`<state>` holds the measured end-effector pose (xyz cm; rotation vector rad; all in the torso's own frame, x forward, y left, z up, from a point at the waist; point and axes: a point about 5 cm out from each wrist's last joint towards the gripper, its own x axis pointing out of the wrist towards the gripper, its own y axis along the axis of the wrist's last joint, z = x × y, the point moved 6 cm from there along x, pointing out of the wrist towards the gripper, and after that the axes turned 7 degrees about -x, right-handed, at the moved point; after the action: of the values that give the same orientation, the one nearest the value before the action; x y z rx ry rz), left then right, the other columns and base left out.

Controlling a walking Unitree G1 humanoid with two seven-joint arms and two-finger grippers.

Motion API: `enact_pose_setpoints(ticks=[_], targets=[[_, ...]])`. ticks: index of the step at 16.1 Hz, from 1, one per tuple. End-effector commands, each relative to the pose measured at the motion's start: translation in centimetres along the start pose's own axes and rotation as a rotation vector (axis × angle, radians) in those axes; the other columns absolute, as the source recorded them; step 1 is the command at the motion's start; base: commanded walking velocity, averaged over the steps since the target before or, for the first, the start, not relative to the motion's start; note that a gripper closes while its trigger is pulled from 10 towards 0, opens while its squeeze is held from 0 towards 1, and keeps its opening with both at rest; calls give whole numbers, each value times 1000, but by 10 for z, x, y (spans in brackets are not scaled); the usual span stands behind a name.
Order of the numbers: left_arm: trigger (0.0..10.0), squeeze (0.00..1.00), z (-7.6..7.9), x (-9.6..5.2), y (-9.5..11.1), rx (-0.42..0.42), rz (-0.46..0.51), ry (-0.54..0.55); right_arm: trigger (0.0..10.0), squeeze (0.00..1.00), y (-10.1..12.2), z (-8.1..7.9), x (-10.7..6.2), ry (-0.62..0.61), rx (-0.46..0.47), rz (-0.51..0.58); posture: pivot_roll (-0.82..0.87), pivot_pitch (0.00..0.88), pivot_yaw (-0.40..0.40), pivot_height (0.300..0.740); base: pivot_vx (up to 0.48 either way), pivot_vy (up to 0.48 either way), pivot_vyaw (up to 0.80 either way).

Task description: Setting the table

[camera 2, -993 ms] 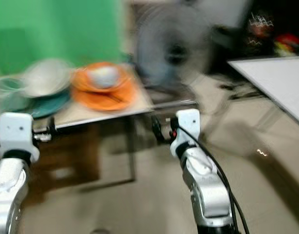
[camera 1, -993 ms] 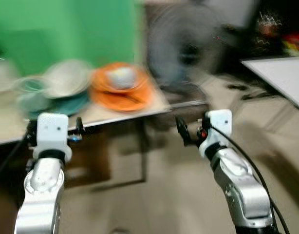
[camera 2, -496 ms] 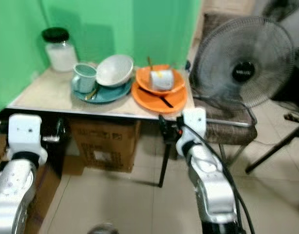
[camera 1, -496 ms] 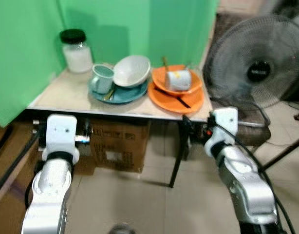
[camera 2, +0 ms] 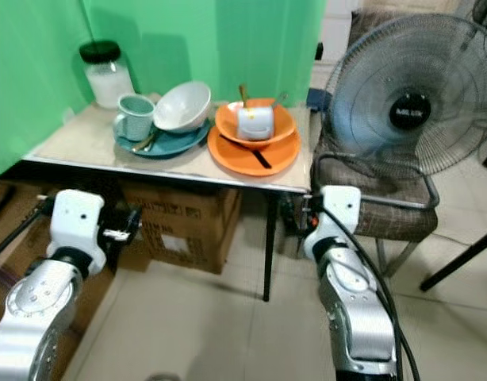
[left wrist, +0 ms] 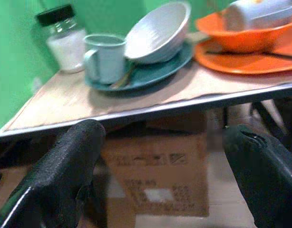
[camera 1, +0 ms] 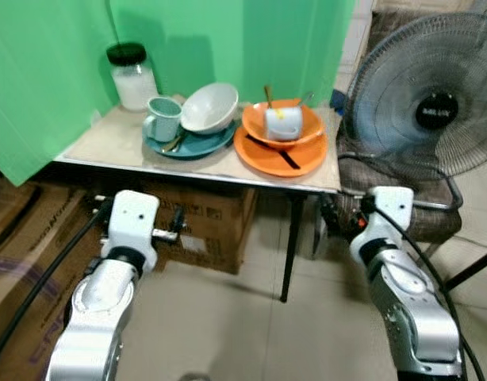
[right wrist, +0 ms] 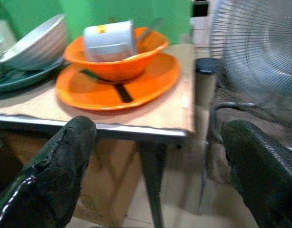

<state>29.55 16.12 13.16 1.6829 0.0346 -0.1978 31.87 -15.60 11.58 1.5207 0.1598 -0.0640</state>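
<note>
A small table point(camera 1: 109, 147) against a green wall holds the dishes. An orange plate point(camera 1: 280, 155) near its right edge carries an orange bowl point(camera 1: 283, 133) with a white mug point(camera 1: 282, 121) on its side inside, and a dark utensil point(camera 1: 283, 156) lies across the plate. Just left, a teal plate point(camera 1: 192, 144) holds a tilted white bowl point(camera 1: 209, 106) and a teal mug point(camera 1: 162, 118). A jar point(camera 1: 133, 76) stands at the back left corner. Both arms are held low before the table: left gripper point(left wrist: 160, 180) and right gripper point(right wrist: 155, 175), each with fingers spread wide and empty. A box point(camera 1: 216, 226) sits under the table; a fan point(camera 1: 430, 111) stands to the right.
</note>
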Motion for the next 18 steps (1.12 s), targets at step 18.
enact_pose_setpoints(ticks=[18], targets=[[10000, 4, 6, -5, 1, -86, 83, 30, 10000, 0, 16, 3, -1, 57, -103, 46, 58, 0, -15, 740, 102, 0, 0]])
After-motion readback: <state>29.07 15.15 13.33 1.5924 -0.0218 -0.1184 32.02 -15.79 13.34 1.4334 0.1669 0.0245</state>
